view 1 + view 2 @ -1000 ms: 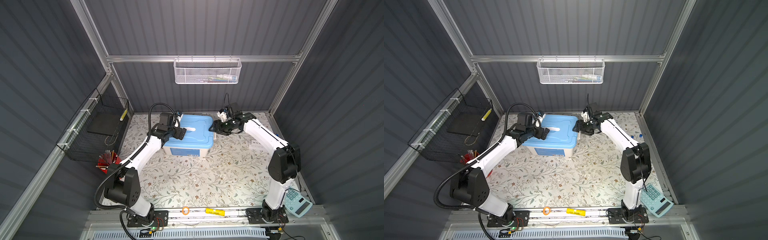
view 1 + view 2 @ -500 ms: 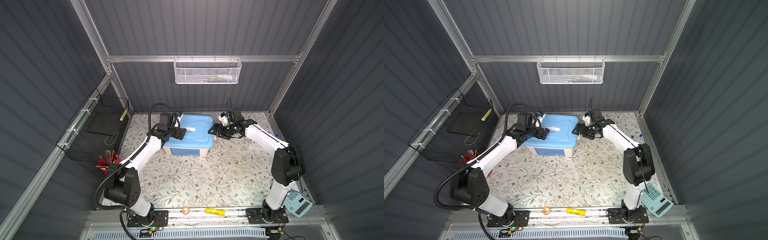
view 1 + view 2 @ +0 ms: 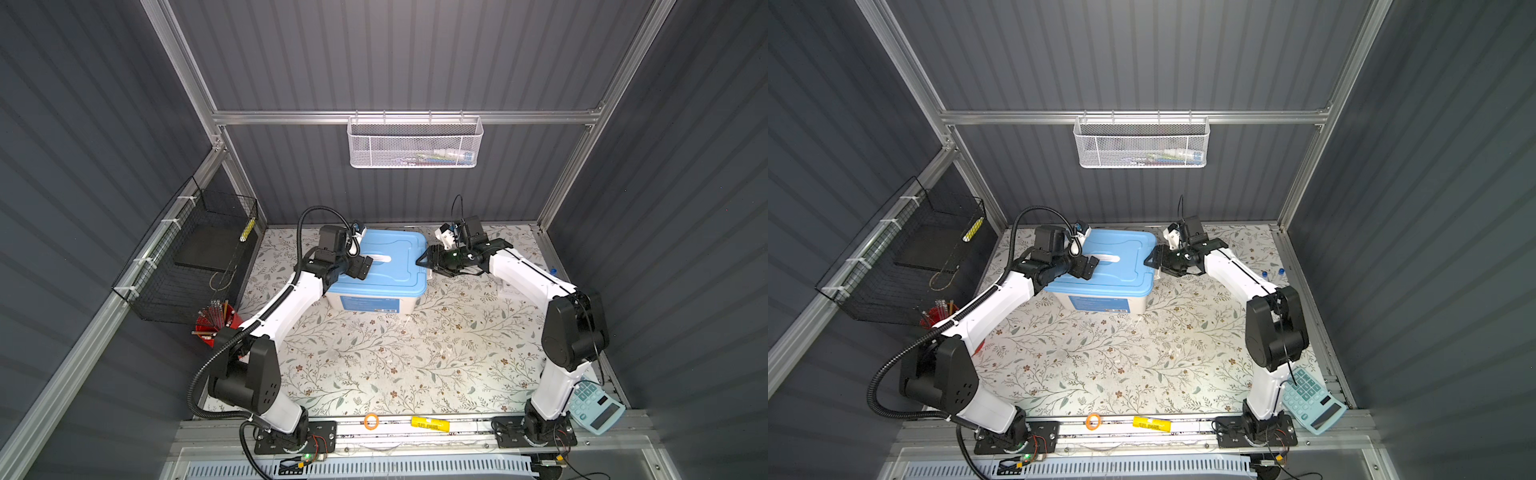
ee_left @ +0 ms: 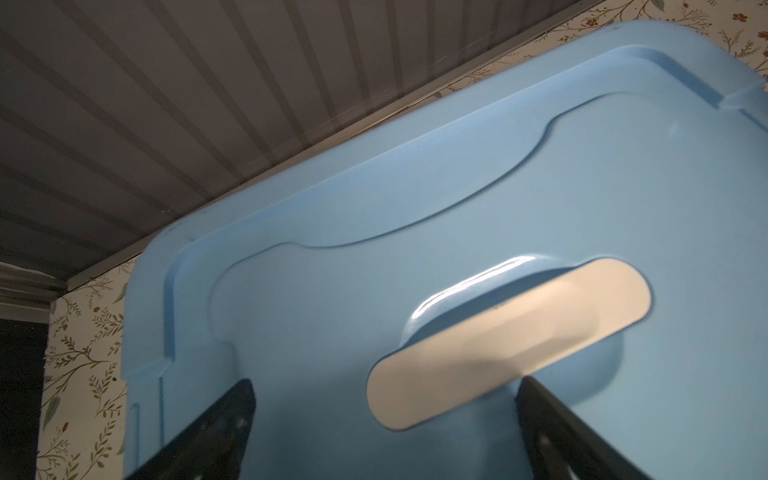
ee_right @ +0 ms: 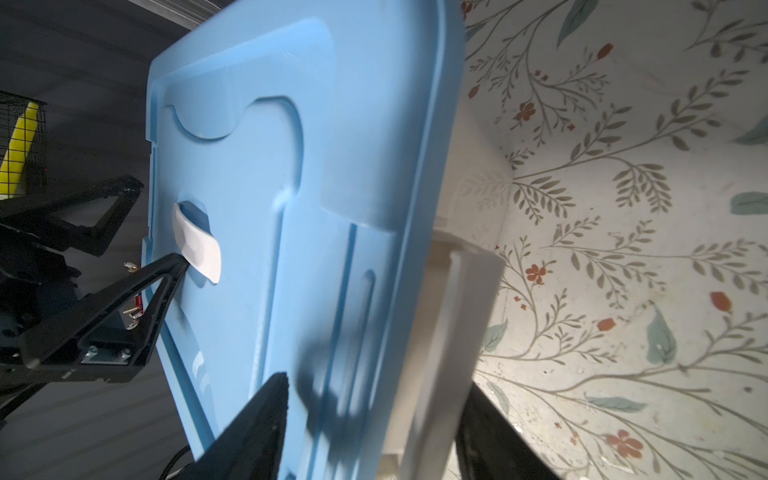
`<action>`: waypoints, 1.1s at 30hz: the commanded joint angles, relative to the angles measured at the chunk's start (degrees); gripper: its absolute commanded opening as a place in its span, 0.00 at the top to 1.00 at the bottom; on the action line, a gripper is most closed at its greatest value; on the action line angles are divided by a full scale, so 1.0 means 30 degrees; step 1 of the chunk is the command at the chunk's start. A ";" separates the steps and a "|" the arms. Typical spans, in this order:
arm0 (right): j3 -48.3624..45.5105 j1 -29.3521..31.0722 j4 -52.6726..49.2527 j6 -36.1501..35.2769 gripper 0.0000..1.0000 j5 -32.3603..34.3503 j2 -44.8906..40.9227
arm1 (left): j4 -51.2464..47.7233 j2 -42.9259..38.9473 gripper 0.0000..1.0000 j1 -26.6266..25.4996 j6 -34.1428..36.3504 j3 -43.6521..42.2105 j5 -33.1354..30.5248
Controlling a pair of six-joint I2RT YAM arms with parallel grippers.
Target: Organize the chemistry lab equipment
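A white storage box [image 3: 365, 303] with a pale blue lid [image 3: 395, 257] [image 3: 1125, 257] stands at the back middle, lid on. My left gripper [image 3: 365, 266] [image 4: 386, 384] hovers open just over the lid, at the near end of its white handle [image 4: 507, 340] [image 5: 197, 245]. My right gripper [image 3: 422, 264] [image 5: 378, 382] is open at the box's right edge. One finger is over the lid and the other is against the white side latch [image 5: 453, 332]. Two small blue caps [image 3: 1264, 274] lie by the right wall. A white holed rack [image 3: 510, 287] shows partly under the right arm. Other equipment is out of view.
A black wire basket [image 3: 195, 257] hangs on the left wall above a red cup of sticks [image 3: 216, 324]. A white mesh basket [image 3: 415, 143] hangs on the back wall. A calculator [image 3: 594, 405], an orange ring [image 3: 371, 421] and a yellow marker [image 3: 431, 424] lie at the front.
My right gripper has barely moved at the box's right edge, and its jaws still straddle the lid's rim. The left arm has not moved.
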 commanded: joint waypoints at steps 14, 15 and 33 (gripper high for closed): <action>0.1906 0.0888 -0.2280 -0.0541 0.49 0.2187 0.0509 | -0.1518 -0.0147 0.02 -0.0113 0.0548 -0.0423 -0.0051; 0.2082 0.0937 -0.2529 -0.0614 0.50 0.2350 0.0559 | -0.1518 -0.0146 0.02 -0.0113 0.0575 -0.0416 -0.0036; 0.5790 0.2276 -0.7045 -0.2084 0.56 0.7253 0.2393 | -0.1488 -0.0372 0.02 -0.0112 0.0665 -0.0397 -0.0080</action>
